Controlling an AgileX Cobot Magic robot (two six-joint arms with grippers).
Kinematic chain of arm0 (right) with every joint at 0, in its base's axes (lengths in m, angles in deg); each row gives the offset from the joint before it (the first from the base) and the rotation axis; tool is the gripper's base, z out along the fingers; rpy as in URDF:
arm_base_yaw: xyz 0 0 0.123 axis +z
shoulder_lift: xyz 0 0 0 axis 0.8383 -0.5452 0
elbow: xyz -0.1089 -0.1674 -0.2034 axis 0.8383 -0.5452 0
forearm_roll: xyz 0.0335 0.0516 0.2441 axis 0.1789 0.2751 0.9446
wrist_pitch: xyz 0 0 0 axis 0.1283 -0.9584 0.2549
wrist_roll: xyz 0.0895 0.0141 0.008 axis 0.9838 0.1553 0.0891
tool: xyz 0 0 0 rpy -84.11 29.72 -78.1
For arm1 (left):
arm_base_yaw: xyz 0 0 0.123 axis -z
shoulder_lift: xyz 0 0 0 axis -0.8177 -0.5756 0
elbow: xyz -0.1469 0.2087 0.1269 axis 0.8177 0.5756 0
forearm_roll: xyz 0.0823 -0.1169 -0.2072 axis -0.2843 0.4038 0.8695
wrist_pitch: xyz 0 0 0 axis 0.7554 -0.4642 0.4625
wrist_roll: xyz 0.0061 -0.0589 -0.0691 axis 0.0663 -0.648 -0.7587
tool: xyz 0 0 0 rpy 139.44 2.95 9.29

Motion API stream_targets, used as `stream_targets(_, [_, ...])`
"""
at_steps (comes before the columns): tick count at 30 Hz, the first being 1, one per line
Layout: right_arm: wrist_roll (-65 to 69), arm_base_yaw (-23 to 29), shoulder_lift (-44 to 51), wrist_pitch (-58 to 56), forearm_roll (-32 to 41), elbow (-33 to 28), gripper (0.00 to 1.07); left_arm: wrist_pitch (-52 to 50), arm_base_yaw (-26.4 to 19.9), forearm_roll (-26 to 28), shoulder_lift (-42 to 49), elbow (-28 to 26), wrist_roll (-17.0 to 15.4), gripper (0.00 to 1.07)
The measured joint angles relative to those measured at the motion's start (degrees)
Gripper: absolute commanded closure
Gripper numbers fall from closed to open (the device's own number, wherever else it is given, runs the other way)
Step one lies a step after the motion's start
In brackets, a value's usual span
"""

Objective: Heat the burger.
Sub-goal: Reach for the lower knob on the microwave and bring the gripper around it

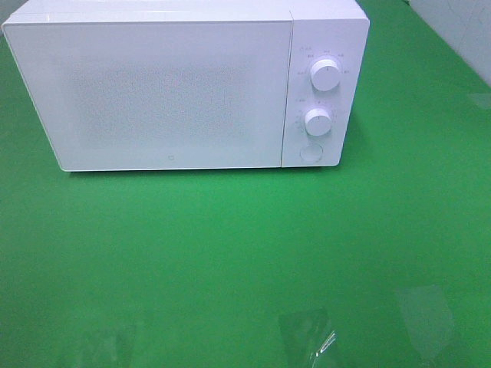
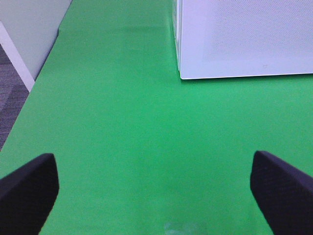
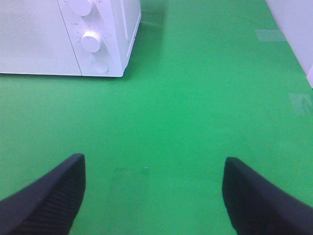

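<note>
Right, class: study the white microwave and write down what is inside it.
The microwave shows only its outside: the white door is shut, with two knobs and a round button beside it. The door hides the interior, so whether anything sits inside cannot be seen.

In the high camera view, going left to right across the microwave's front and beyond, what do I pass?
microwave door → control panel → green table

Microwave (image 1: 153,92) door shut, opaque, inside hidden. Its top is cropped in the high view. Dial labels (image 1: 310,55) too small to read. My jaws cropped in both wrist views.
</note>
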Motion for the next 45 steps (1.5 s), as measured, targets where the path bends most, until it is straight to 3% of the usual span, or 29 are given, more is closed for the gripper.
stream_targets(22, [0.0, 0.0, -0.63, 1.78, -0.52, 1.09, 0.31, 0.0, 0.0, 0.0, 0.0, 0.0, 0.0, 0.07])
stream_targets(29, [0.06, -0.11, -7.05, 9.85, -3.84, 2.01, 0.28, 0.0, 0.0, 0.0, 0.0, 0.0, 0.0, 0.07])
stream_targets(35, [0.57, -0.17, -18.68, 22.69, -6.99, 2.01, 0.27, 0.0, 0.0, 0.06, 0.0, 0.0, 0.0, 0.07])
stream_targets(45, [0.63, -0.17, -32.09, 40.22, -7.16, 2.01, 0.28, 0.0, 0.0, 0.06, 0.0, 0.0, 0.0, 0.07])
